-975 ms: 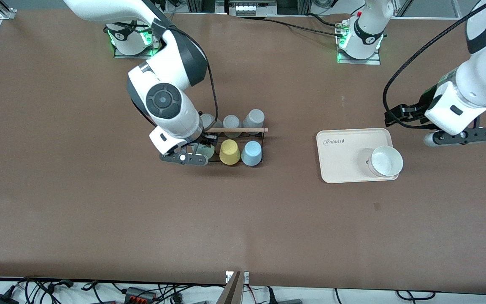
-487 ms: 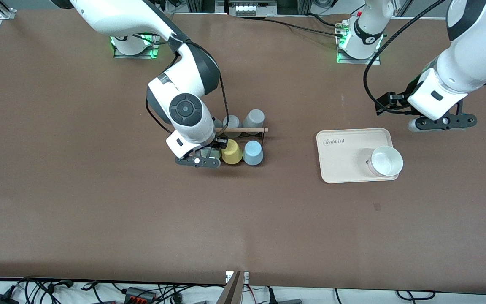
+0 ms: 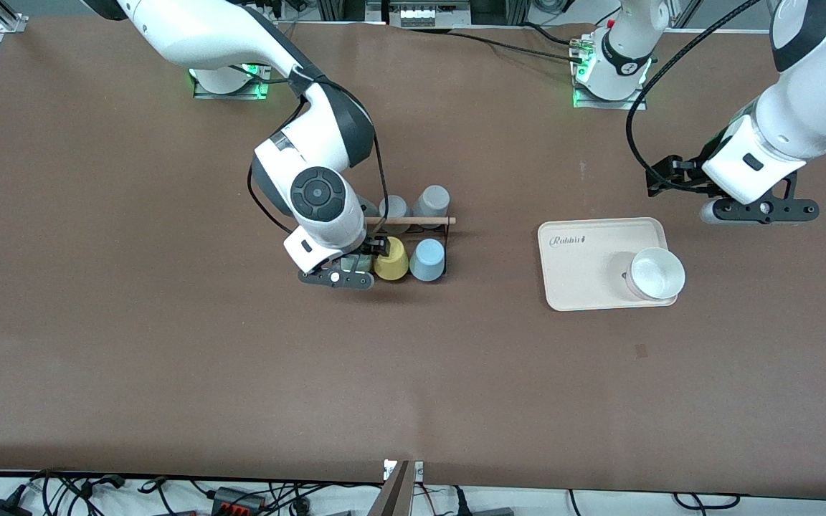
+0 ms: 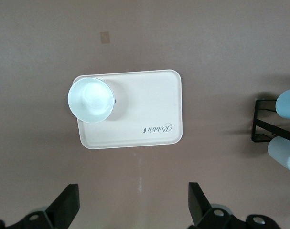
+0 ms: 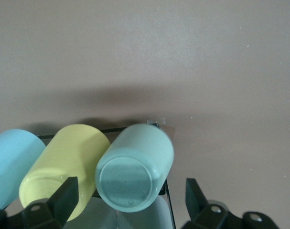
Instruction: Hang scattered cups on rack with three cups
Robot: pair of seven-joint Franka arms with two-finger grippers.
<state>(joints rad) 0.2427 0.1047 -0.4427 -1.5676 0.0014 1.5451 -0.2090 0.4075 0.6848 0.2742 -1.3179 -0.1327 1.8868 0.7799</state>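
Right wrist view puts the right gripper [image 5: 128, 202] straight above the rack [image 3: 413, 244], its fingers spread wide with the upturned base of the mint cup [image 5: 134, 173] sitting loose between them, touched by neither as far as I can see. That cup is already on the rack's end peg, the one toward the right arm's end of the table, with the yellow cup [image 3: 390, 259] just beside it and the blue cup [image 3: 428, 260] next along, so the row nearer the front camera looks full. Three grey cups [image 3: 432, 198] fill the row farther from the camera, under the wooden rod [image 3: 410, 220]. These tumblers look light, stiff and smooth, with no handle, so I would take one across its side walls near the closed base; too light a pinch could let it slip, and the thin wire frame could shift if nudged. Over by the cream tray [image 3: 585, 258] with its white bowl [image 3: 655, 274], well apart from the rack, the left gripper [image 4: 131, 210] waits, spread and holding nothing.
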